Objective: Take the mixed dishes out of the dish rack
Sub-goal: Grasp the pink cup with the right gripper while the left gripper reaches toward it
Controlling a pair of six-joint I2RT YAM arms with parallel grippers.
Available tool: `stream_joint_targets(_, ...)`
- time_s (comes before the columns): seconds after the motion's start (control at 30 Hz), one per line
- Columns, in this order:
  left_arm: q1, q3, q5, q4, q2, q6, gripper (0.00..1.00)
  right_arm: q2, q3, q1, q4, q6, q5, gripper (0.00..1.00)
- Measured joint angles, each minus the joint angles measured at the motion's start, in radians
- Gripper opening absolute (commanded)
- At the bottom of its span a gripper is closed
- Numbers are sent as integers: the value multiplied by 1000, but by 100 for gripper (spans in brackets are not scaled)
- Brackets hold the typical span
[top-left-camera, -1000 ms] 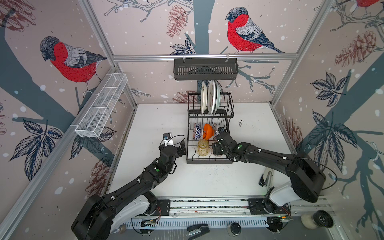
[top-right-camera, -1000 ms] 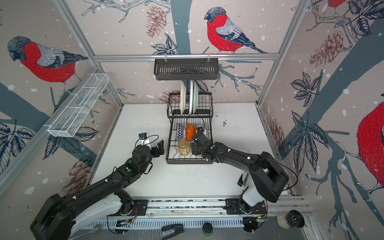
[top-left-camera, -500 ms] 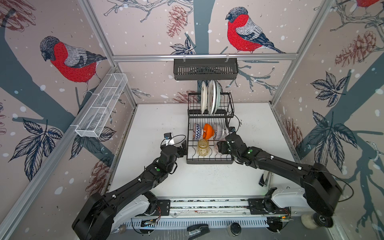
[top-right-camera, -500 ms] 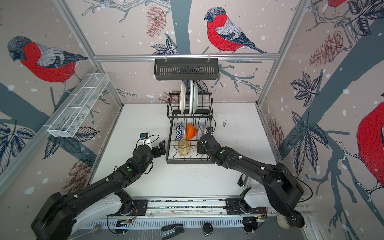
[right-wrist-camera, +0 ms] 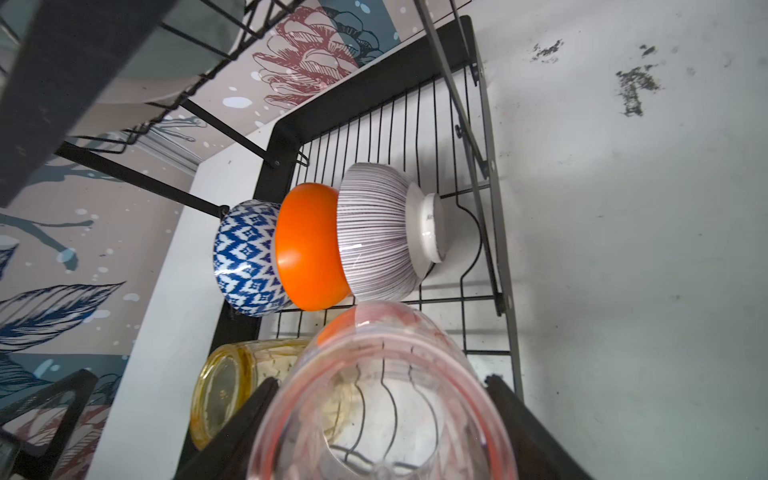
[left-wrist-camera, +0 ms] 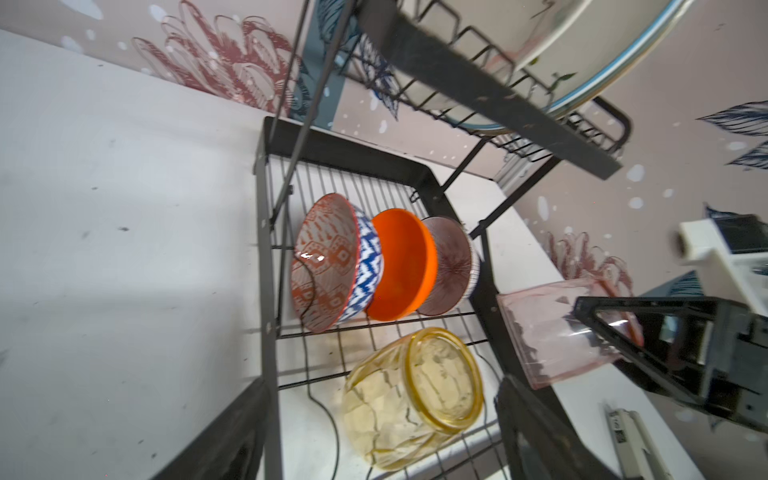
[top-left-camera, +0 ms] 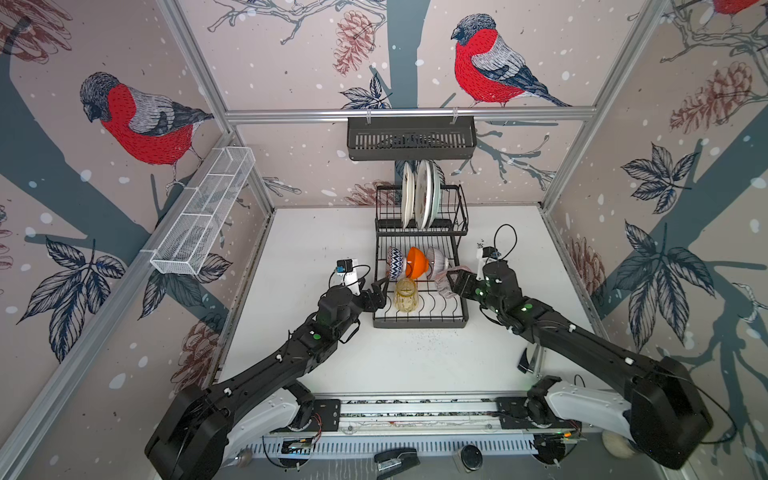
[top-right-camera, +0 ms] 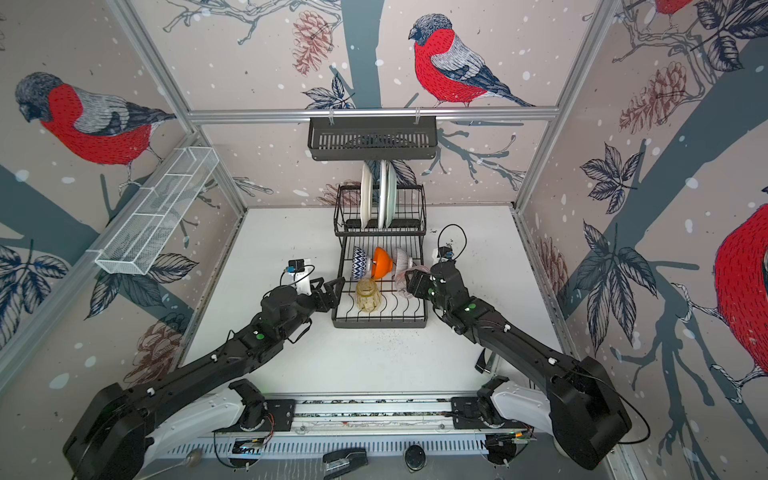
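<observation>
Pink tumbler [top-left-camera: 444, 284]: clamped in the right tool [top-left-camera: 454, 284] at the right edge of the dish rack [top-left-camera: 419, 323] lower tray, tipped on its side, base toward the right wrist camera. Finger pads sit on the outer wall near the base. Thin ribbed glass: probably light, stiff, slick and chippable. The ribs should help the pads bite; a modest squeeze looks enough.

Amber tumbler [top-left-camera: 405, 295]: stands on end near the front of the lower tray, left of middle. Unlikely to roll on the wires. Best taken across the body.

Left tool [top-left-camera: 381, 294]: jaws wide, empty, at the tray's left edge, pointed at the amber glass.

Blue-patterned bowl [top-left-camera: 395, 262], orange bowl [top-left-camera: 417, 262] and white ribbed bowl [top-left-camera: 436, 259] stand on edge, nested, across the tray's back. Plates [top-left-camera: 419, 195] stand upright in the raised basket. These look heavier, and glazed rims look slippery.

Unclear: whether the pink glass is clear of the tray rail; plate count, since the rims overlap; left fingers are blurred in the left wrist view.
</observation>
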Motion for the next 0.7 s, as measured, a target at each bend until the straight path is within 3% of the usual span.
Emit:
stream_joint_targets(0.3, -121, 50, 45, 139, 122, -27, 83, -13, -12, -62, 69, 118, -156, 37)
stream_joint_targets(0.7, -171, 125, 90, 293, 273, -1, 84, -4, 11, -132, 169, 217, -356, 37)
